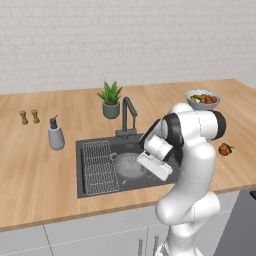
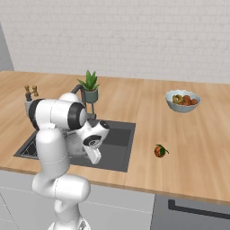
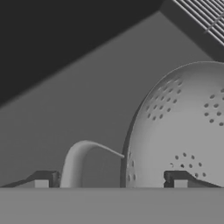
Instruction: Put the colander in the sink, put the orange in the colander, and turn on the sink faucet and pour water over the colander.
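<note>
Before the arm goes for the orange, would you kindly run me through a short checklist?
1. Colander inside the sink: ok.
2. Hand open, fingertips astride the colander's rim and handle: ok.
3. Hand lifted clear of the colander: not ok.
4. Orange free on the counter, right of the sink: ok.
5. Sink faucet off, no stream visible: ok.
6. Colander sitting level: cannot tell.

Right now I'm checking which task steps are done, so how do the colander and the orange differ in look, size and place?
The colander is a silver-grey metal bowl dotted with holes; the orange is a bright round fruit. The colander is far larger than the orange. The colander sits inside the sink, beside the wire rack, while the orange lies on the wooden counter to the sink's right. Neither is gripped.
</note>
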Tool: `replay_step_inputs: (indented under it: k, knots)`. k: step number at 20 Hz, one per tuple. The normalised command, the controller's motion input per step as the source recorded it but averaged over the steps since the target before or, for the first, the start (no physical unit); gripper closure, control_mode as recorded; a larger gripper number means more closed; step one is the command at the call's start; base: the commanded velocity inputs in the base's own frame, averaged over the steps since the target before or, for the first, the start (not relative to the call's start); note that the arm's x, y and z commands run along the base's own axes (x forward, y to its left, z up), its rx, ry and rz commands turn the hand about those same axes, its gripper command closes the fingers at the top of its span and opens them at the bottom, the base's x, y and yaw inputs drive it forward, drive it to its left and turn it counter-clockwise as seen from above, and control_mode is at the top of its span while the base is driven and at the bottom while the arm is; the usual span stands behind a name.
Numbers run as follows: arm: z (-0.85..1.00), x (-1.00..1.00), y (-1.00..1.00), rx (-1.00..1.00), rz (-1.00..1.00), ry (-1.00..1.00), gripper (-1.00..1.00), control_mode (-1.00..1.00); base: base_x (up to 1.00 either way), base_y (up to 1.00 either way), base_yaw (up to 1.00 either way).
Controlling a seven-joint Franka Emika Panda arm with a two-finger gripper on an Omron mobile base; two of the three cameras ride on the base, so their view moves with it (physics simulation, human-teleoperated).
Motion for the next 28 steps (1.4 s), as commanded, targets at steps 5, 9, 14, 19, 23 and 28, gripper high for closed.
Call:
replay_step_inputs:
  k: [5, 9, 14, 19, 23, 28]
  knots:
    - [0.26, -0.05, 0.00, 0.00, -0.03, -0.07, -1.00, -1.00, 0.00, 0.00, 0.00]
    - [0.61, -0.27, -0.02, -0.03, -0.21, -0.01, -1.00, -1.00, 0.00, 0.00, 0.00]
    - [0.66, -0.28, -0.31, -0.06, -0.28, 0.01, -1.00, -1.00, 0.00, 0.00, 0.00]
    - [0.62, -0.41, -0.40, -0.06, -0.43, 0.16, -1.00, -1.00, 0.00, 0.00, 0.00]
    - [0.73, -0.19, -0.49, -0.05, -0.45, 0.22, -1.00, -1.00, 0.00, 0.00, 0.00]
    - [0.94, -0.01, -0.47, -0.03, -0.47, 0.29, -1.00, -1.00, 0.00, 0.00, 0.00]
